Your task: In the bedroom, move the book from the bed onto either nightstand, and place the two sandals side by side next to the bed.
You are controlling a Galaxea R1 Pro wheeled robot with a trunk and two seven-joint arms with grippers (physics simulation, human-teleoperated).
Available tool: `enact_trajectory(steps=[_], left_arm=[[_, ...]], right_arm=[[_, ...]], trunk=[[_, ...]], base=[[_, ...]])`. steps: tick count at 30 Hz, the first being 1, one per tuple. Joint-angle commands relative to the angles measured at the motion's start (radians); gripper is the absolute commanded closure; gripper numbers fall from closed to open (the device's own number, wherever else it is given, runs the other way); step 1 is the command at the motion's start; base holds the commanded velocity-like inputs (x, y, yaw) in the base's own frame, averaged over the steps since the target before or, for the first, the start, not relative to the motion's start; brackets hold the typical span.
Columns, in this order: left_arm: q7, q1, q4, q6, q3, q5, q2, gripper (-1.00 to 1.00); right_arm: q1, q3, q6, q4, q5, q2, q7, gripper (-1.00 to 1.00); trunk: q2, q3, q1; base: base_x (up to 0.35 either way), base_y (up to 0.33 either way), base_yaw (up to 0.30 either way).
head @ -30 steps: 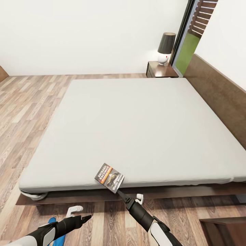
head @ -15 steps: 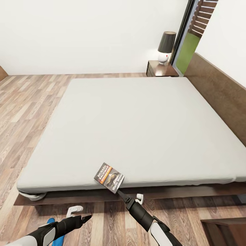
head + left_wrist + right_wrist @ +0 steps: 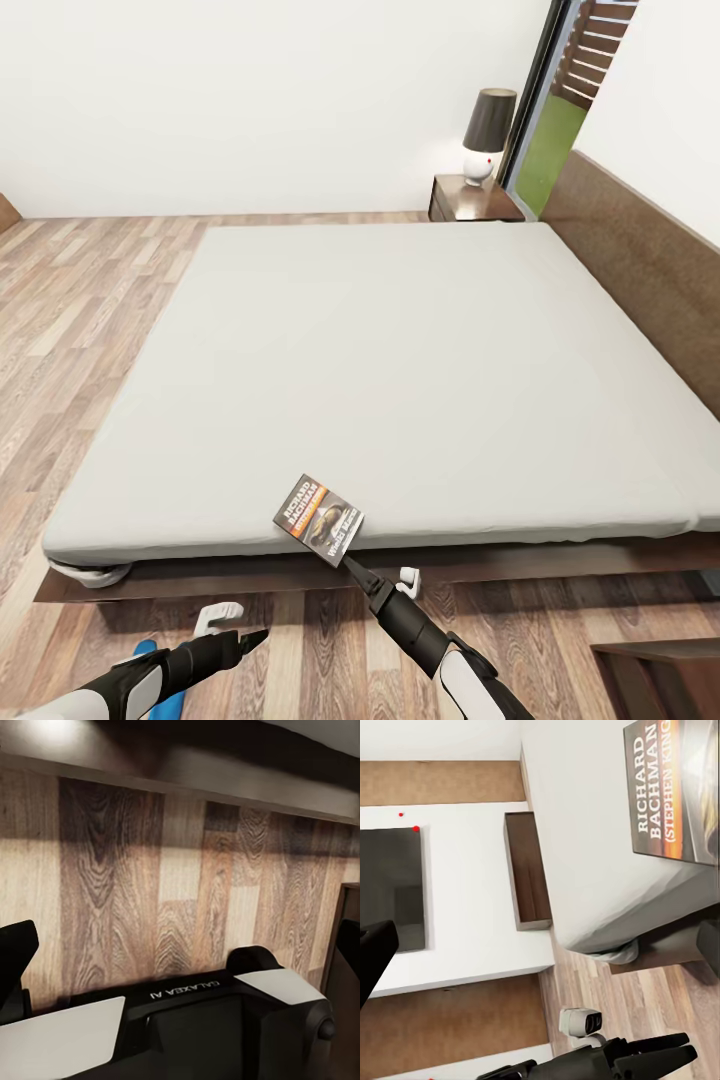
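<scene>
The book (image 3: 318,519) lies face up at the near edge of the bed (image 3: 400,350), one corner sticking out past the mattress. My right gripper (image 3: 350,565) points at that corner from just below it. Its fingers (image 3: 375,952) stand wide apart with nothing between them, and the book (image 3: 675,787) sits off to one side of them. My left gripper (image 3: 255,635) hovers open and empty low over the floor. One blue sandal (image 3: 150,652) lies on the planks, half hidden under the left arm. A nightstand (image 3: 470,200) stands at the bed's far corner.
A lamp (image 3: 487,140) stands on the nightstand beside a tall window. The wooden headboard (image 3: 640,260) runs along the right. A dark brown furniture corner (image 3: 660,680) shows at bottom right. A long low cabinet (image 3: 529,870) and black screen (image 3: 390,889) line the wall facing the bed.
The whole head view has shifted slightly, so the bed looks a little larger and nearer. Both arms hold their pose and the book stays where it was on the mattress.
</scene>
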Motion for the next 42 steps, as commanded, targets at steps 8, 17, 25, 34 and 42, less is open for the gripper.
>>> enact_trajectory(steps=[8, 17, 25, 34, 42], left_arm=[[-0.004, -0.001, 0.001, 0.0, 0.004, -0.001, 0.0, -1.0], [-0.004, -0.001, 0.001, 0.0, 0.004, -0.001, 0.0, -1.0], [-0.004, -0.001, 0.001, 0.0, 0.004, -0.001, 0.0, -1.0], [-0.002, -0.001, 0.001, 0.0, 0.004, -0.001, 0.0, -1.0], [-0.002, -0.001, 0.001, 0.0, 0.004, -0.001, 0.0, -1.0]], right_arm=[[0.0, 0.001, 0.009, 0.0, -0.011, 0.0, 0.002, -1.0], [0.0, 0.001, 0.009, 0.0, -0.011, 0.0, 0.002, -1.0], [0.0, 0.001, 0.009, 0.0, -0.011, 0.0, 0.003, -1.0], [0.0, 0.001, 0.009, 0.0, -0.011, 0.0, 0.003, -1.0], [0.0, 0.0, 0.009, 0.0, -0.011, 0.0, 0.003, -1.0]], trunk=[[-0.057, -0.026, 0.031], [-0.12, -0.054, 0.065], [-0.176, -0.079, 0.096], [-0.239, -0.107, 0.13], [-0.295, -0.132, 0.161]], base=[[0.0, 0.0, 0.0], [0.0, 0.0, 0.0], [0.0, 0.0, 0.0], [0.0, 0.0, 0.0], [0.0, 0.0, 0.0]])
